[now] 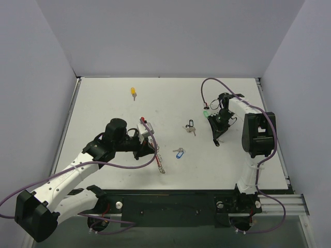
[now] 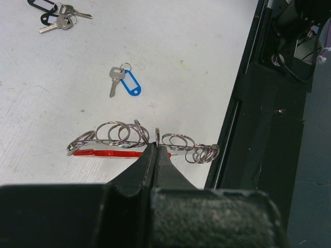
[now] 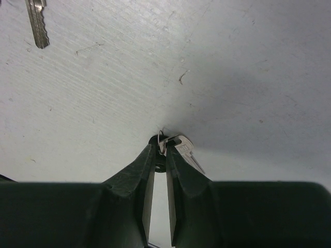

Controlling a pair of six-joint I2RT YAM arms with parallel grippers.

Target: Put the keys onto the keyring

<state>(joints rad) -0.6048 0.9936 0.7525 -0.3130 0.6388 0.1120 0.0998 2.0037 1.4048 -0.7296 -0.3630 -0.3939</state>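
The white worktop (image 1: 103,113) carries the keys, and both arms reach out over it. Toward the near edge, left of middle, the keyring is held up in the air (image 2: 103,153) — a large thin wire loop with a bright red arc and a row of silver metal rings strung along it. My left fingers (image 2: 156,151) are pressed fully together on its wire, between two bunches of rings. I judge that hold is there to pin the loop steady and present it for a key.

In the right half, about midway between the near and far edges, my right fingers (image 3: 161,152) are nearly closed around the little split ring of a small silver key (image 3: 187,155), about to grip it. Gripping the ring and not the blade will leave the key hanging free, which should suit threading. From above, a green tag (image 1: 206,113) sits apart, farther back, so I take this for a black-tagged one.

The loose keys lie apart — the other black-tagged keys (image 1: 190,126) and blue-tagged key (image 1: 179,152) around the middle, and the yellow-tagged key (image 1: 133,92) near the far edge, left of middle.
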